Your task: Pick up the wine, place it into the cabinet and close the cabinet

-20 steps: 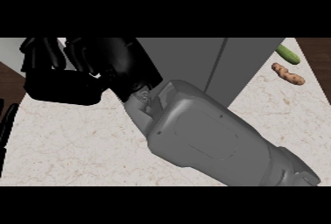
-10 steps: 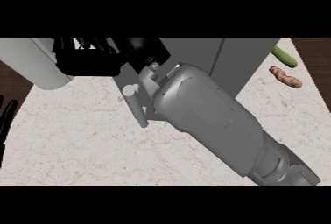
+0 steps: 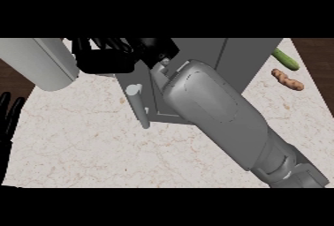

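My right forearm (image 3: 215, 114) runs from the lower right up to the top left. Its black right hand (image 3: 108, 59) is at the front of the grey cabinet (image 3: 215, 57), fingers curled round a dark shape that I take for the wine bottle (image 3: 98, 68). Hand and bottle are both black and hard to tell apart. A grey door edge with a long bar handle hangs just below the hand. My left hand (image 3: 8, 117) shows only as black fingers at the left edge, resting.
A pale grey rounded panel (image 3: 39, 64) slants across the top left. A green cucumber (image 3: 285, 58) and an orange sweet potato (image 3: 287, 79) lie on the speckled counter (image 3: 78, 150) at the far right.
My right hand has moved up and to the right with the dark bottle, from the left side to the cabinet front. The pale panel has come into view at the left.
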Controlling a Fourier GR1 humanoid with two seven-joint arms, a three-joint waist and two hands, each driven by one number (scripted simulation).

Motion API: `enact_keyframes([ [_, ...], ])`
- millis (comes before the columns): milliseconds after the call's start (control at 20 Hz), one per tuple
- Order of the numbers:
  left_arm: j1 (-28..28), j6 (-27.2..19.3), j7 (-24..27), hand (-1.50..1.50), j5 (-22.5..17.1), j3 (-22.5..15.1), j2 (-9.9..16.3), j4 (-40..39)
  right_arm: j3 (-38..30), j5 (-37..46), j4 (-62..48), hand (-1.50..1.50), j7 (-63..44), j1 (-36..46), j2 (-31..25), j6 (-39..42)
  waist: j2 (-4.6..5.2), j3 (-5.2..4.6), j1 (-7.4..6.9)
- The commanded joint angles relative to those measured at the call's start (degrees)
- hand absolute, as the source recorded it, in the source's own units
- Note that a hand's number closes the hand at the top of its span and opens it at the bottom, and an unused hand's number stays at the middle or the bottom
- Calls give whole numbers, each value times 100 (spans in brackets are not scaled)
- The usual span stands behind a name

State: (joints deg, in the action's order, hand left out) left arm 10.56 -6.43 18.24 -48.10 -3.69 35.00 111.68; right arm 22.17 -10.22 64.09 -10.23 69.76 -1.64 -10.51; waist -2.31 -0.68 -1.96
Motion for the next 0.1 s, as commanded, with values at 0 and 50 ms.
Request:
enact_keyframes([
  [0, -141, -1, -84, -150, -72, -5, -61, -11, -392, 146, -805, 150, 237, -237, -561, -19, 308, 64, 105],
  [50, -98, -180, -129, -150, 52, -62, -54, 185, -371, 217, -999, 150, 232, -121, -413, -132, 313, 65, 1],
])
